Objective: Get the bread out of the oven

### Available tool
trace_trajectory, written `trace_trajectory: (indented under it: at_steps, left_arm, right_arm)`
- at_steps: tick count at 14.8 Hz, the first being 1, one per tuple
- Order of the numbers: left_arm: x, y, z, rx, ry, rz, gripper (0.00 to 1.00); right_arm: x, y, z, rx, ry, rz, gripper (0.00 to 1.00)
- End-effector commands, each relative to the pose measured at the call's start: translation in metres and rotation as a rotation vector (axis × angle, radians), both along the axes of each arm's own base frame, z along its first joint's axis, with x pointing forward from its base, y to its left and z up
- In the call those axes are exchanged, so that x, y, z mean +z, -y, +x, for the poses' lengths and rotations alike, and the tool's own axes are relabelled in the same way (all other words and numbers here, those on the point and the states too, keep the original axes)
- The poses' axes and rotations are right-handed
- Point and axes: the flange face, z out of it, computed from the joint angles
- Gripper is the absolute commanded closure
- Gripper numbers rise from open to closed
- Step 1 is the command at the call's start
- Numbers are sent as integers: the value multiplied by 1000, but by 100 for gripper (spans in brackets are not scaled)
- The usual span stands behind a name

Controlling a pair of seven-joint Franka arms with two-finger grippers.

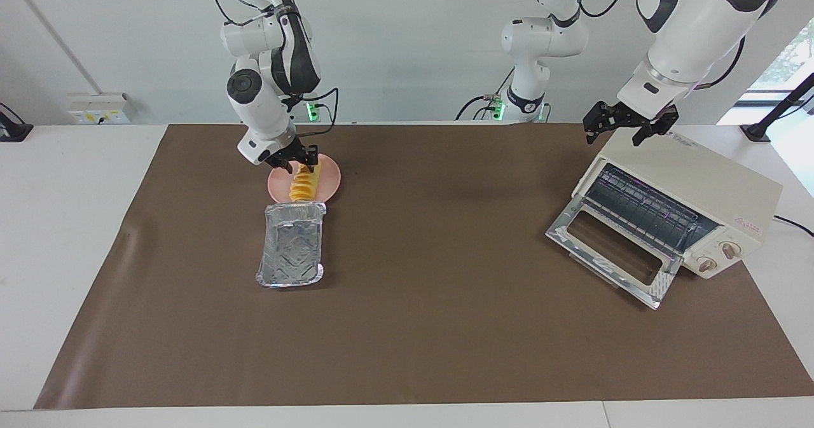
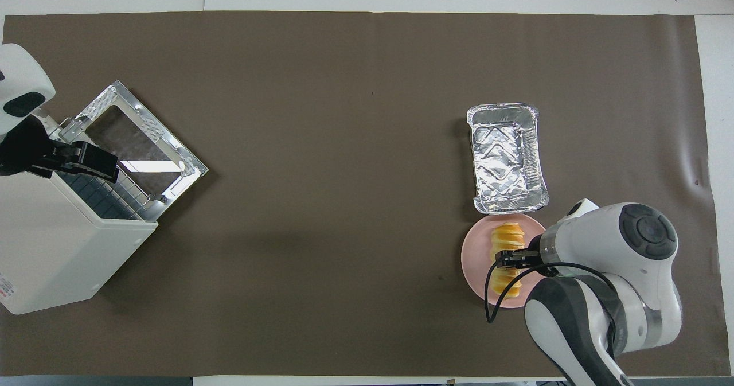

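The bread (image 1: 301, 187) lies on a pink plate (image 1: 332, 179) toward the right arm's end of the table; it also shows in the overhead view (image 2: 507, 236). My right gripper (image 1: 299, 159) is low over the bread's middle, with its fingers spread to either side of the loaf. The oven (image 1: 693, 180) stands at the left arm's end with its glass door (image 1: 613, 253) dropped open and its wire rack (image 1: 642, 207) bare. My left gripper (image 1: 626, 129) hangs open and empty just above the oven's top.
An empty silver foil tray (image 1: 292, 245) lies beside the plate, farther from the robots. A brown mat (image 1: 445, 288) covers the table.
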Motion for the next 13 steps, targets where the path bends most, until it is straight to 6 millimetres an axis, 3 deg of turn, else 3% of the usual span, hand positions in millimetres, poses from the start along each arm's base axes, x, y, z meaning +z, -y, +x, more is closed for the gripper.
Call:
trace_trajectory:
  at_steps: [1, 4, 7, 11, 13]
  left_arm:
    - [4, -3, -5, 5, 14, -17, 0]
    - [4, -4, -5, 6, 14, -17, 0]
    - [5, -3, -6, 5, 15, -18, 0]
    - [4, -3, -5, 5, 14, -17, 0]
    - [4, -4, -5, 6, 14, -17, 0]
  right_arm:
    - [65, 25, 32, -50, 24, 13, 0]
    - [137, 61, 62, -52, 112, -36, 0]
    - [204, 83, 84, -12, 140, -71, 0]
    - [264, 101, 120, 30, 154, -103, 0]
    - [278, 107, 132, 37, 194, -146, 0]
